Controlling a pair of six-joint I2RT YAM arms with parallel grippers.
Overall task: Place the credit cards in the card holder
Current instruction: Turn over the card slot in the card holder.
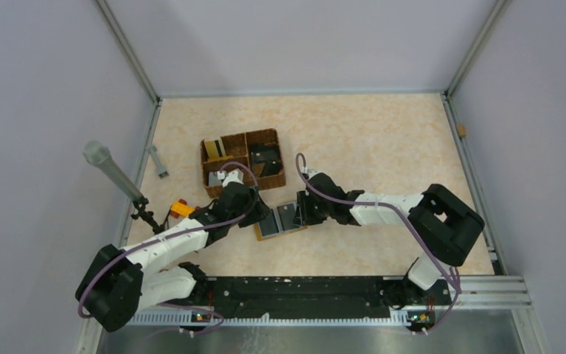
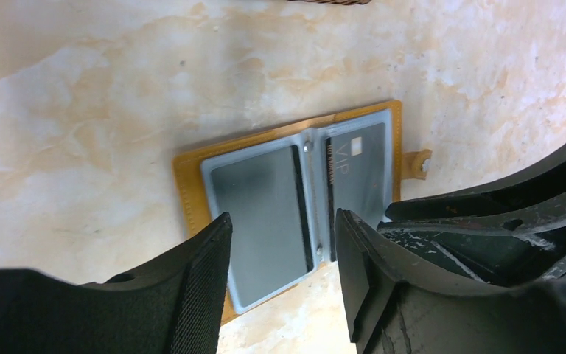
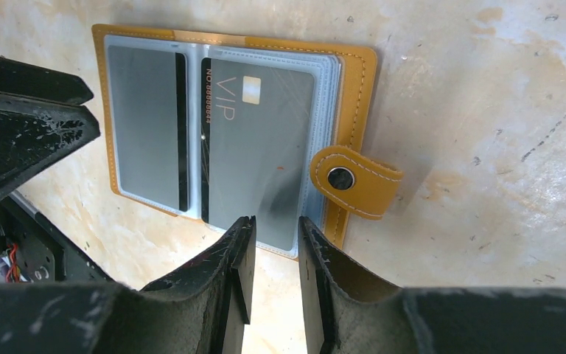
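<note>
The card holder (image 1: 280,220) lies open and flat on the worktop (image 1: 383,140), at the centre of the overhead view, just below the brown basket (image 1: 243,162); its orange cover frames clear sleeves, and its snap strap (image 3: 354,181) sticks out at the right of the right wrist view; there the left sleeve holds a striped card (image 3: 144,125), the right sleeve a grey VIP card (image 3: 261,147); the left tool (image 2: 284,243) hangs over the holder's lower edge in its own view, fingers moderately apart with nothing between them; the right tool (image 3: 273,236) sits over the lower edge of the VIP sleeve, fingers narrow but apart, nothing seen gripped; whether it touches the sleeve I cannot tell; more dark cards (image 1: 265,156) lie in the basket's upper right compartment.
</note>
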